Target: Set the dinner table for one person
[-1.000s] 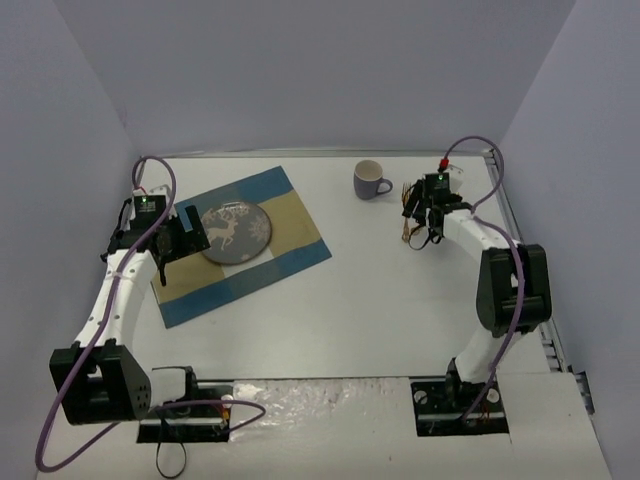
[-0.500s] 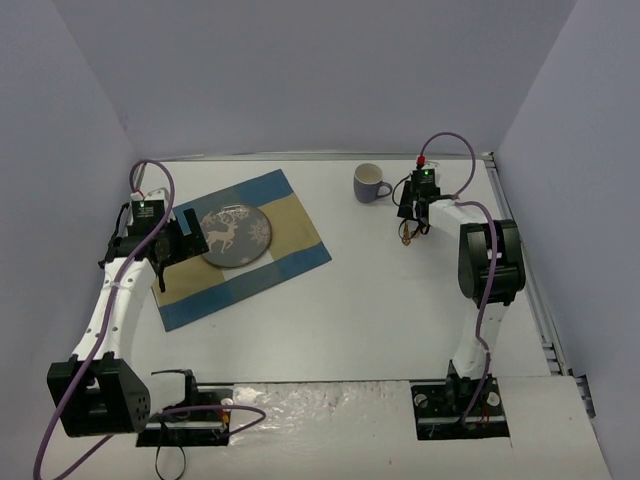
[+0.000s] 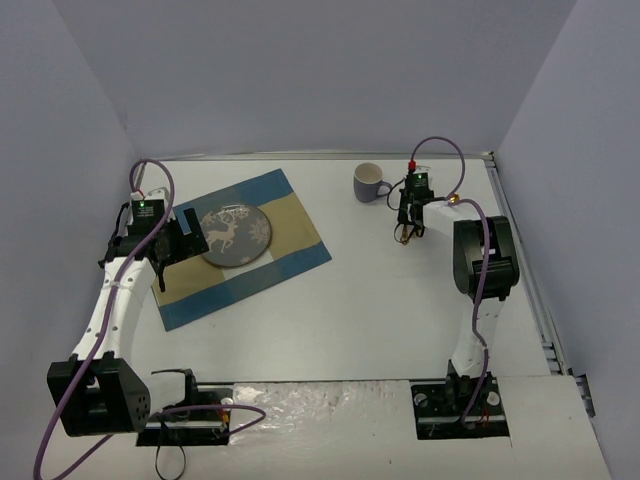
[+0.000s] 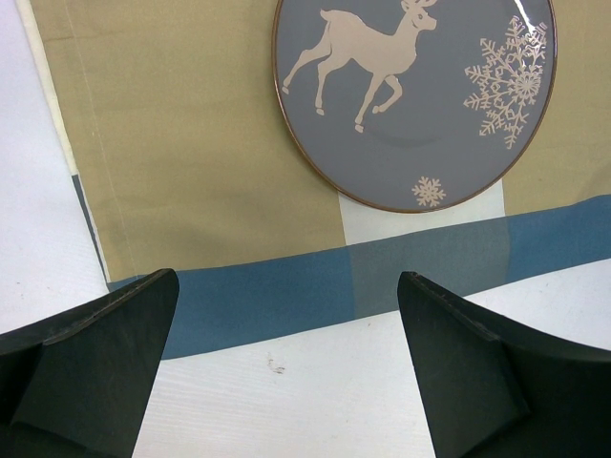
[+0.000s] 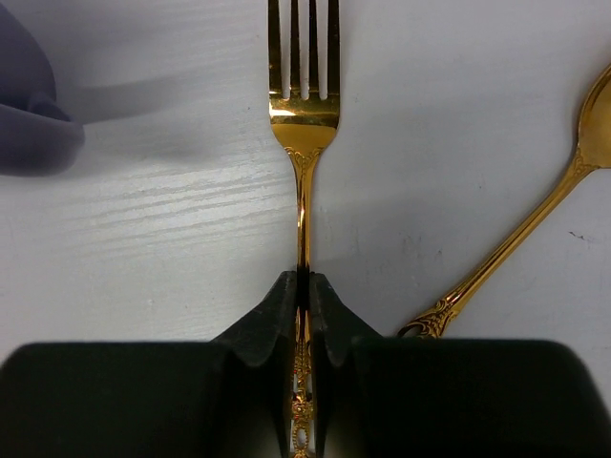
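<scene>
On the white dinner table [image 3: 390, 300] lies a blue-and-tan placemat [image 3: 290, 250] with a grey deer plate [image 3: 236, 236] on it. My left gripper [image 4: 286, 363] is open and empty, over the table at the placemat's blue edge [image 4: 286, 286], with the plate [image 4: 420, 95] ahead of it. In the top view the left gripper [image 3: 178, 240] is at the plate's left side. My right gripper [image 5: 303, 286] is shut on the handle of a gold fork [image 5: 304, 143] that lies on the table. A gold spoon [image 5: 516, 239] lies to its right. In the top view the right gripper [image 3: 405, 232] is right of the mug.
A grey mug [image 3: 369, 182] stands at the back of the table; part of it shows at the left edge of the right wrist view [image 5: 29, 105]. Walls close in the table at the back and on both sides.
</scene>
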You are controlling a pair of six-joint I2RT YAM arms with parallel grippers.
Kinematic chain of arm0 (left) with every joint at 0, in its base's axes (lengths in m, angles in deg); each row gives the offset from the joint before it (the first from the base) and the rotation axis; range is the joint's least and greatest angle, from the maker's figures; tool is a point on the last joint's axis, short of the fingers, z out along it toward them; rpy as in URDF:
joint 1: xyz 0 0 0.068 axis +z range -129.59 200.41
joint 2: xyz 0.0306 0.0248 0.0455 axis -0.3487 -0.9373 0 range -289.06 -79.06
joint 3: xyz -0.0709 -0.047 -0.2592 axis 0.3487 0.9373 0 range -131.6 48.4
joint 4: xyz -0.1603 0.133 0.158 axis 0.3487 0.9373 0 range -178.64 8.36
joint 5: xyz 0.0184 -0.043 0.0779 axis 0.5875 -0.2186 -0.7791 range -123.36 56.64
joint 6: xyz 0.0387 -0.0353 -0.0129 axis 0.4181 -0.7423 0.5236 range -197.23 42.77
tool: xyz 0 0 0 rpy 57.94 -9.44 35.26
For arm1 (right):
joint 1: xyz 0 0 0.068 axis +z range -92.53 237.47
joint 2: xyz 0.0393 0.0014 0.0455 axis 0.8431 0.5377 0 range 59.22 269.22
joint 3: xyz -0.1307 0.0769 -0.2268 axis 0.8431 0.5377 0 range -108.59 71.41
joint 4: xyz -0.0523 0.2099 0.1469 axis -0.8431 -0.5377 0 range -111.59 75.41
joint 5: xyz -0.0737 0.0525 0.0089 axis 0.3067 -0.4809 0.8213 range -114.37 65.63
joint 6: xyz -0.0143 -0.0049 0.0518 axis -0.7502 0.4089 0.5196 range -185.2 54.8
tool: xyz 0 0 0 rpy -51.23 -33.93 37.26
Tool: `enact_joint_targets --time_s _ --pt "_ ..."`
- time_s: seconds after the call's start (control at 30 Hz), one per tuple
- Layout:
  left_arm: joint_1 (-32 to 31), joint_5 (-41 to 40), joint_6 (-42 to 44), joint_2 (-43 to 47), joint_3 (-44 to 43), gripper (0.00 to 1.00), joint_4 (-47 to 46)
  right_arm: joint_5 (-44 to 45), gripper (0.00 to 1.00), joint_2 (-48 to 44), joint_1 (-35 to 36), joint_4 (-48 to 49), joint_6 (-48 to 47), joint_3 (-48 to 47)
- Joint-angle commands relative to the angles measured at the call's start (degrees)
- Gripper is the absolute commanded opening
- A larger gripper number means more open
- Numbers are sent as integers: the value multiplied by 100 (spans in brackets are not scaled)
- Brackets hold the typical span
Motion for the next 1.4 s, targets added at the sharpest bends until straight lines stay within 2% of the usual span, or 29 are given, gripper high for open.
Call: enact_joint_targets --time_s 0.0,0.17,0.3,0.47,0.67,0.77,1.0,1.27,1.37 --pt "-15 -59 47 150 -48 97 -130 161 0 -123 14 177 -74 119" --pt "-124 -76 34 246 25 97 -191 443 0 -678 71 154 27 530" --pt "-497 -158 -76 401 -24 97 -89 565 0 -1842 358 40 75 1102" --pt "-810 -53 -578 825 -12 97 11 390 0 -3057 945 -78 120 1694" --pt "-1324 7 -1230 1242 80 95 -90 95 0 -4039 1751 -79 269 2201" --pt "-1643 140 -1571 1290 49 93 -374 -252 0 -4304 2079 94 286 2330" --pt "-2456 28 -2057 917 -233 86 -1283 -371 0 -4492 3069 491 513 2350" --pt "-2739 249 -2137 -72 -697 80 -2140 -319 0 -4314 3823 835 747 2257" --pt "-2779 370 -2166 -312 -735 74 -2502 -374 0 -4236 3951 969 854 2276"
